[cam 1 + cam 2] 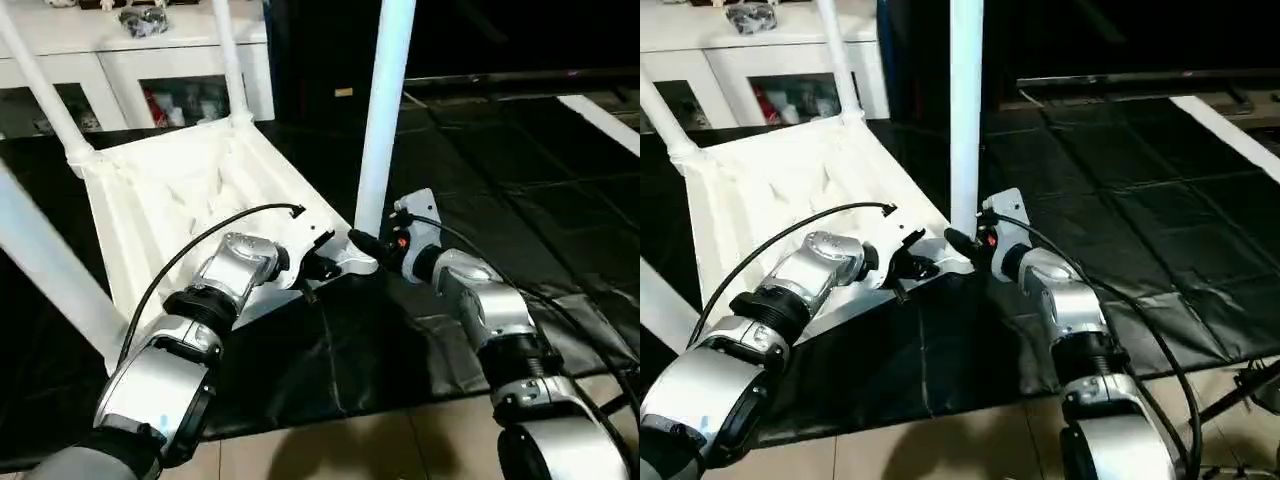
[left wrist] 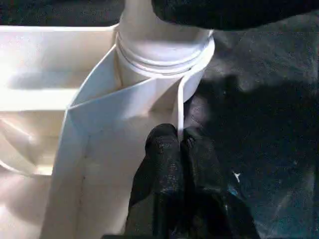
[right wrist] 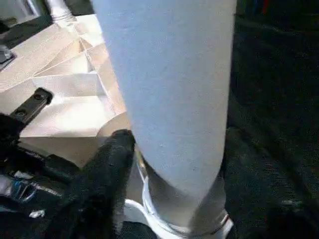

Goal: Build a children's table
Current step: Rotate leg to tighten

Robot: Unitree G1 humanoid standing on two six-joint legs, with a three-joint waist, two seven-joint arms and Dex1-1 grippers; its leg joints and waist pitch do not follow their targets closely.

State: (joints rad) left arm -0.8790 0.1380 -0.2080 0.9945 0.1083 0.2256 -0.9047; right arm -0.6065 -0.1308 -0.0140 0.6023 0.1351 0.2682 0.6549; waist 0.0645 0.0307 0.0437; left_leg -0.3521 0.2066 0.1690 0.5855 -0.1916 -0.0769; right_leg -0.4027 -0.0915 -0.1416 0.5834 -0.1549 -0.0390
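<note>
White ribbed plastic table (image 1: 180, 200), left end effector (image 2: 179, 149) pinching its thin rim, right end effector (image 3: 124, 164) indeterminate.

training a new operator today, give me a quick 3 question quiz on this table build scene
1. True or false: the table top lies with its ribbed underside up.
2. What is the left gripper closed on? A) a leg B) the table top's side wall C) a cable
3. Which corner's leg does the right gripper reach for?

Key:
1. True.
2. B, the thin wall beside the corner socket.
3. The near right corner's leg, standing upright in that socket.
</note>
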